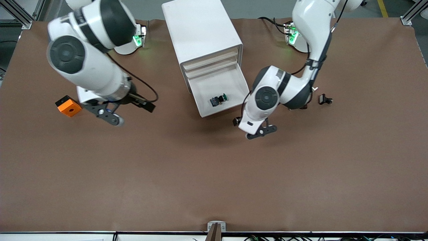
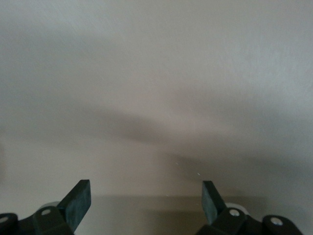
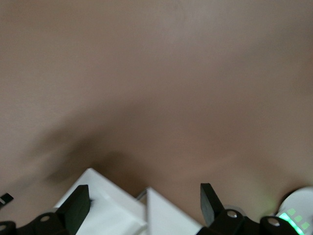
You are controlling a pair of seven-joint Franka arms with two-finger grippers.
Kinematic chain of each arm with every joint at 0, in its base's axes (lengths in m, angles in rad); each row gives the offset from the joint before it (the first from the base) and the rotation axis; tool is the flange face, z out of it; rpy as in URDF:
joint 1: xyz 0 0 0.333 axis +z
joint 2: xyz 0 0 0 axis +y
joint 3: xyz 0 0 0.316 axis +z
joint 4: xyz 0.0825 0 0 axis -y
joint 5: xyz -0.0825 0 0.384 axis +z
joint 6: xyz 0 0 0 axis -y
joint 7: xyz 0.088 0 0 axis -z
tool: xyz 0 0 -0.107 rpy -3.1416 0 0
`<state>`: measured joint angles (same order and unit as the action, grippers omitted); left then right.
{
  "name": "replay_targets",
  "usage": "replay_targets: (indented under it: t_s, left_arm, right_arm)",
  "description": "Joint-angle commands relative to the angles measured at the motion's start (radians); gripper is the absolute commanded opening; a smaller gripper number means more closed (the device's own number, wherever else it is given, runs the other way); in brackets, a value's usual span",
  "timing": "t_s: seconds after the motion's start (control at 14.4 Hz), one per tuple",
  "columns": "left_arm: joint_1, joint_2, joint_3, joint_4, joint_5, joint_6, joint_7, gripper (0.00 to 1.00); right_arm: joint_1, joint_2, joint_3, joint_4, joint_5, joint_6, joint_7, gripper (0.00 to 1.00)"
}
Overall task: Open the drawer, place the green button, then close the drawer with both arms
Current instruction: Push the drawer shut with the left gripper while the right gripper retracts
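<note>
Brown table (image 1: 214, 174), bare over the whole stretch nearest the front camera.

Left gripper (image 1: 253, 133) hangs low over the table, just nearer the front camera than the open drawer's corner at the left arm's end. Its wrist view shows the two fingers (image 2: 78, 198) spread wide, nothing between them, a pale flat surface filling the frame ahead. Released, empty.

Right gripper (image 1: 115, 113) hangs over the table toward the right arm's end, well apart from the cabinet. In its wrist view the fingers (image 3: 76, 205) stand wide apart, empty, brown table ahead and white shapes low in the frame.

Orange cube (image 1: 68, 105) with a black hole on top sits on the table just beside the right gripper, toward the right arm's end.

Small dark clip piece (image 1: 325, 99) lies on the table toward the left arm's end, near the left arm's elbow, apart from everything else.

Drawer (image 1: 234, 85): pulled well out of the cabinet, a shallow white tray. Inside it, one item only: the button (image 1: 218, 99), lying on its side on the tray floor near the drawer's front wall, green cap pointing toward the left arm's end, blue-grey body toward the right arm's. Neither gripper touches it.

Cabinet (image 1: 200, 30): tall white box farther from the camera, between the two arm bases. Above the open drawer, two cream fronts show pushed in.
</note>
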<state>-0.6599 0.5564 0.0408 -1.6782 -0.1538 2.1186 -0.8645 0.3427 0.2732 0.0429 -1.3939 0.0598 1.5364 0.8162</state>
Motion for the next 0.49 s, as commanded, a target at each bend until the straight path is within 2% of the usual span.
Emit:
replay_targets:
  t_s: [0.0, 0.14, 0.42]
  left_arm:
    - [-0.053, 0.026, 0.005, 0.005, 0.0, 0.018, -0.098, 1.0]
    - [-0.095, 0.048, 0.005, 0.003, 0.0, 0.018, -0.146, 1.0]
    - [-0.158, 0.062, 0.002, 0.0, 0.0, 0.018, -0.197, 1.0]
  right_arm:
    - [-0.069, -0.104, 0.018, -0.112, -0.034, 0.014, -0.203, 1.0]
    - [-0.143, -0.159, 0.018, -0.178, -0.034, 0.028, -0.375, 1.0]
    - [-0.212, -0.279, 0.017, -0.344, -0.037, 0.123, -0.517, 1.0]
